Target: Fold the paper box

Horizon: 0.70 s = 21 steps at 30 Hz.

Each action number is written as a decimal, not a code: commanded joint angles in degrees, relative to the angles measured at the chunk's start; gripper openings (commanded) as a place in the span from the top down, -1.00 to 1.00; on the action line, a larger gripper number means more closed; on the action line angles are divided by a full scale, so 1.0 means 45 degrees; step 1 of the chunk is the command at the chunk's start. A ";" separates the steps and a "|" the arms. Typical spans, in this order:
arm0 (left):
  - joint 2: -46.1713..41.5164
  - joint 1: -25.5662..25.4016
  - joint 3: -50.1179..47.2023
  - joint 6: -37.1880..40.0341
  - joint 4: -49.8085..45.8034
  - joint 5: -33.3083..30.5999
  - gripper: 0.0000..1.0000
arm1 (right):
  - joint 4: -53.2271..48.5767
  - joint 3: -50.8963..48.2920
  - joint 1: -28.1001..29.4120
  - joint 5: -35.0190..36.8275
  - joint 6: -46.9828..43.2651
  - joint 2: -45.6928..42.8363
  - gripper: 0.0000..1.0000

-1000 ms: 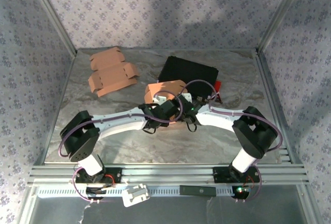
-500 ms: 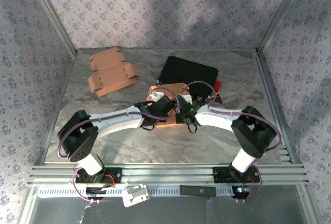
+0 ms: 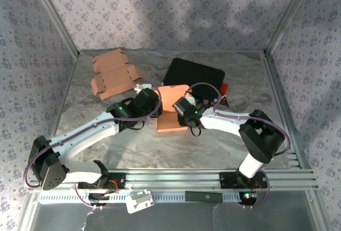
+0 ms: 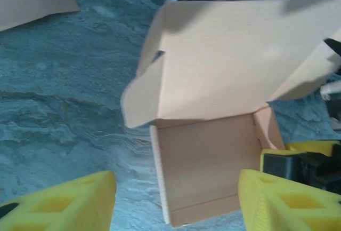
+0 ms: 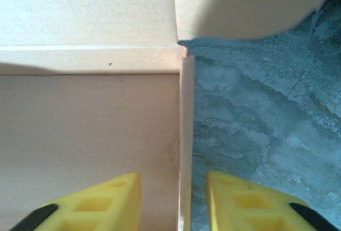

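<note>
1. The paper box [image 3: 171, 114] lies half-formed on the table [image 5: 266, 135]. It sits just ahead of the left gripper [image 4: 176, 191] and right under the tips of the right gripper [image 5: 173, 188].
2. The left pincer's fingers are spread wide with nothing in them. The box's open tray [image 4: 208, 161] sits ahead in the gap between them, and the big lid panel [image 4: 229, 55] rises beyond it. A loose ear flap [image 4: 139, 100] hangs towards its left finger. I'd guess it stands off like this to line up on that flap or the lid.
3. The right pincer's fingers are only narrowly apart, astride the tray's side wall [image 5: 185, 135]. A bare gap shows on either side of the wall, so it is not clamped. The tray's inside is by its left finger, the table by its right. It looks placed to steady that wall or pinch it upright.
4. The spare flat blanks [image 3: 114, 76] lie well beyond the left pincer and the black mat [image 3: 193, 73] beyond the right. Both are out of the working space.
</note>
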 commanded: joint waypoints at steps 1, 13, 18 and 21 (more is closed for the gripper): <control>-0.0553 0.0951 -0.0451 0.1399 -0.0565 0.1843 -0.21 | -0.0541 0.0253 -0.0015 -0.0089 0.0224 -0.0667 0.09; -0.0514 0.3912 -0.0353 0.4582 -0.0716 0.5234 -0.18 | -0.0745 -0.0260 -0.0861 -0.0504 -0.2106 -0.3622 -0.05; 0.0834 0.4457 0.0879 0.6125 -0.1392 0.6064 -0.16 | -0.0426 0.0149 -0.2746 -0.3220 -0.4801 -0.3891 -0.06; 0.1848 0.4565 0.1615 0.6844 -0.1742 0.6334 -0.15 | -0.0797 0.0880 -0.3587 -0.4666 -0.6336 -0.3200 -0.07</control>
